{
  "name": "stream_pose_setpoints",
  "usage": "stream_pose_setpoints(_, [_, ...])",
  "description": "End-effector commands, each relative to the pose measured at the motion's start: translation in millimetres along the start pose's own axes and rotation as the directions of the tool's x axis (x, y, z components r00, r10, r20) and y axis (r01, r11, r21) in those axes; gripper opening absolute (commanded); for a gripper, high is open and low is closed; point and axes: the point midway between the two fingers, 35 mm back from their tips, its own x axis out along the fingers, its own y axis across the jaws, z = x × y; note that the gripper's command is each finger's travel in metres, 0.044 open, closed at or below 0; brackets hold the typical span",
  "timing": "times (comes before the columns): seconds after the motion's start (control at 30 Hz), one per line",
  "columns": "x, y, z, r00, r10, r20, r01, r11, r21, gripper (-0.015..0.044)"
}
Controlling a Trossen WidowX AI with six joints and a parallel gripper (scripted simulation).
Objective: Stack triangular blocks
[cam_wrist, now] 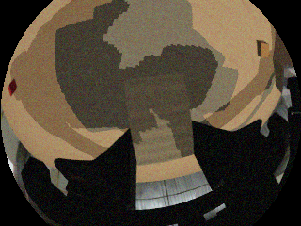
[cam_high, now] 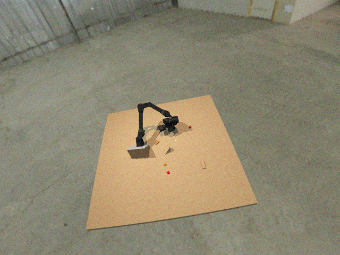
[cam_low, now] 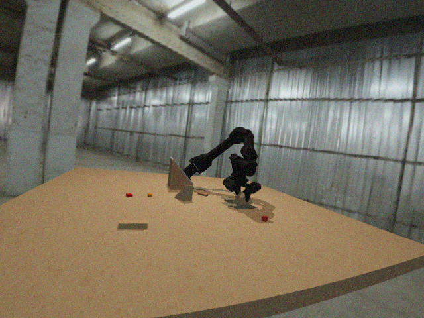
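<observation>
My gripper (cam_high: 166,128) (cam_low: 241,197) (cam_wrist: 158,127) is low at the table and shut on a grey-brown triangular block. This block (cam_wrist: 157,99) fills the gap between the two black fingers in the wrist view; in the exterior view only a pale bit shows between the fingertips. Whether it touches the table cannot be told. The other triangular block (cam_high: 168,151) (cam_low: 185,193) stands apart on the table, nearer the middle, with nothing on it. It cannot be made out in the wrist view.
A small wooden block (cam_high: 156,142) (cam_low: 203,193) (cam_wrist: 263,49) lies near the arm. A red cube (cam_high: 189,127) (cam_low: 264,218) (cam_wrist: 12,87) lies beyond the gripper. An orange block (cam_high: 164,164) (cam_low: 149,194), another red block (cam_high: 168,172) (cam_low: 128,195) and a flat plank (cam_high: 203,164) (cam_low: 132,226) lie farther off. A slanted panel (cam_high: 139,153) (cam_low: 177,177) stands at the arm's base.
</observation>
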Motion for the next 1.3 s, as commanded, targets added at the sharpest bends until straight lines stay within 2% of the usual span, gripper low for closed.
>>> stream_pose_setpoints(0.0, [-3,0,-1,1.0,0.001,0.003,-0.001,1.0,0.0,0.0045])
stream_pose_setpoints(0.07, [-9,1,-2,1.0,0.005,0.008,-0.005,1.0,0.004,0.0])
stream_pose_setpoints(0.67, [-86,-1,-34,0.998,0.048,0.04,-0.05,0.998,0.044,0.0])
stream_pose_setpoints(0.87, [-90,-1,-36,0.998,0.056,0.041,-0.058,0.997,0.045,0.0])
stream_pose_setpoints(1.27, [-86,-7,-35,0.989,0.09,0.12,-0.046,0.943,-0.331,0.0])
